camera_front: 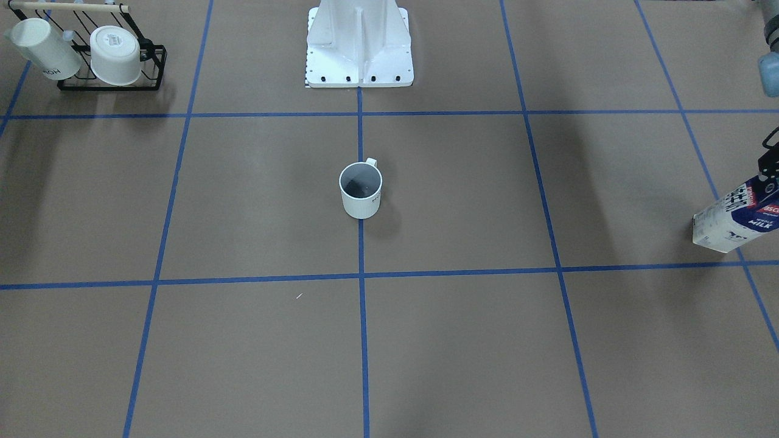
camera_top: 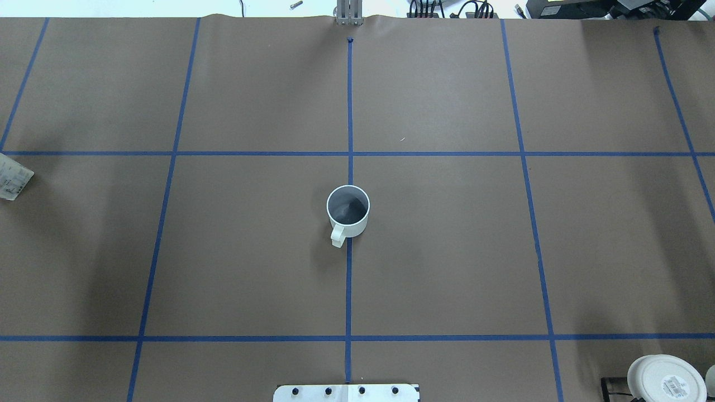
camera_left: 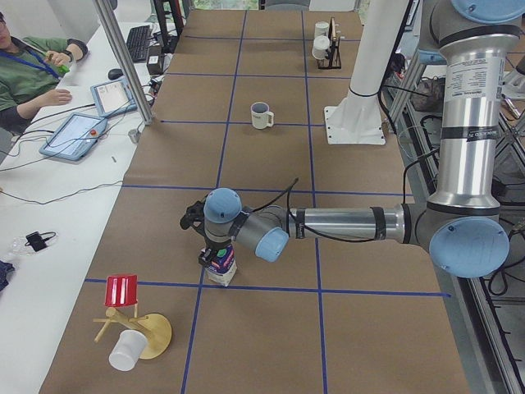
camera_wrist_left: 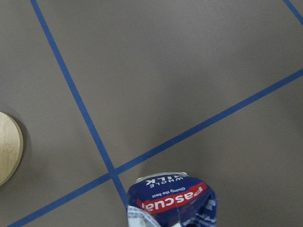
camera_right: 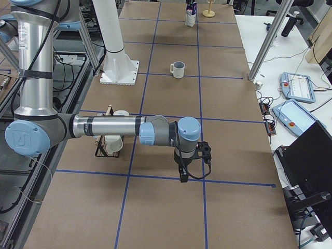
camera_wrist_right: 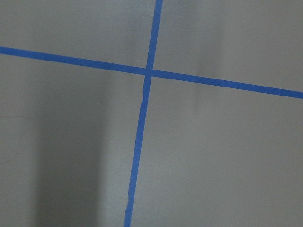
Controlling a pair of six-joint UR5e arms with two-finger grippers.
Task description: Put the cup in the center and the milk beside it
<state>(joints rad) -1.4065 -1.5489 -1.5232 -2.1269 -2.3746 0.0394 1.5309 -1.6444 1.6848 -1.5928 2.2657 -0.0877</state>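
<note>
The cup [camera_front: 360, 190] is a white mug with a grey inside. It stands upright on the centre tape line, also in the overhead view [camera_top: 347, 209], with its handle toward the robot. The milk [camera_front: 733, 220], a navy and white Pascual carton, stands at the table's left end by a tape crossing [camera_left: 221, 267]. My left gripper [camera_left: 215, 258] is right over its top, and the carton top fills the bottom of the left wrist view [camera_wrist_left: 173, 202]. No fingers show clearly, so I cannot tell its state. My right gripper [camera_right: 182, 175] hangs low over bare table; I cannot tell its state.
A black rack [camera_front: 152, 67] with two white mugs stands at the robot's right near corner. A wooden stand [camera_left: 152, 336] with a red cup and a white cup is just past the milk. The white robot base [camera_front: 359, 45] is behind the cup. An operator [camera_left: 29, 70] sits at the side desk.
</note>
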